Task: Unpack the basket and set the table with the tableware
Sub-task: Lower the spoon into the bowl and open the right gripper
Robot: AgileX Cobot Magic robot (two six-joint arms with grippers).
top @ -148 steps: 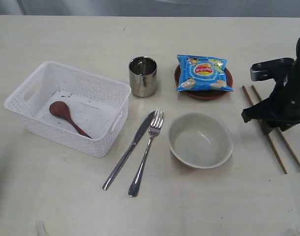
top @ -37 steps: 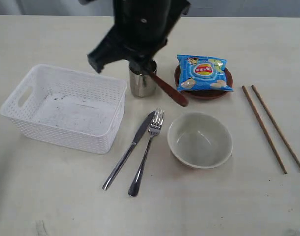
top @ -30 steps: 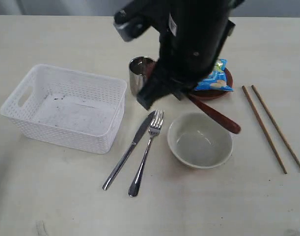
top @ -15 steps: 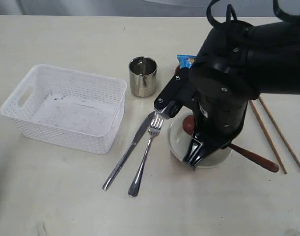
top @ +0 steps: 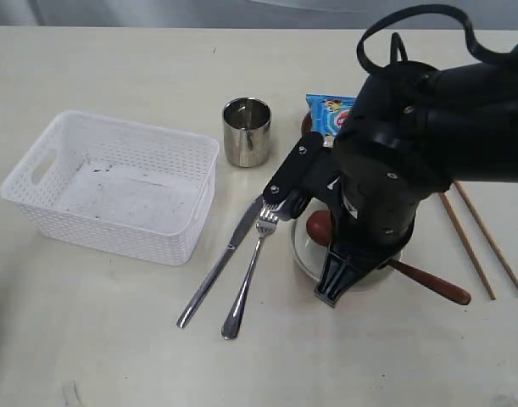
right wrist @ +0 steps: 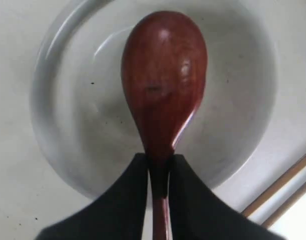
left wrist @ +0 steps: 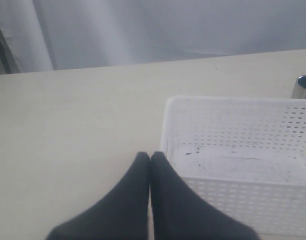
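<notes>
The right gripper [right wrist: 158, 167], pinching the red-brown spoon [right wrist: 163, 75], has carried it from the white plastic basket [top: 123, 233], now empty, to over the cream round bowl [right wrist: 67, 130], so only placing remains.

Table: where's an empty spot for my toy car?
Bare table: the near strip below the basket and knife, and the far strip above the basket and cup. Crowded: from the fork to the chopsticks, where the right gripper holds the spoon over the bowl.

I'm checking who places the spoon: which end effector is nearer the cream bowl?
Right. The right end effector hangs directly over the bowl, gripping the spoon; the left end effector sits shut beside the basket, far from the bowl.
</notes>
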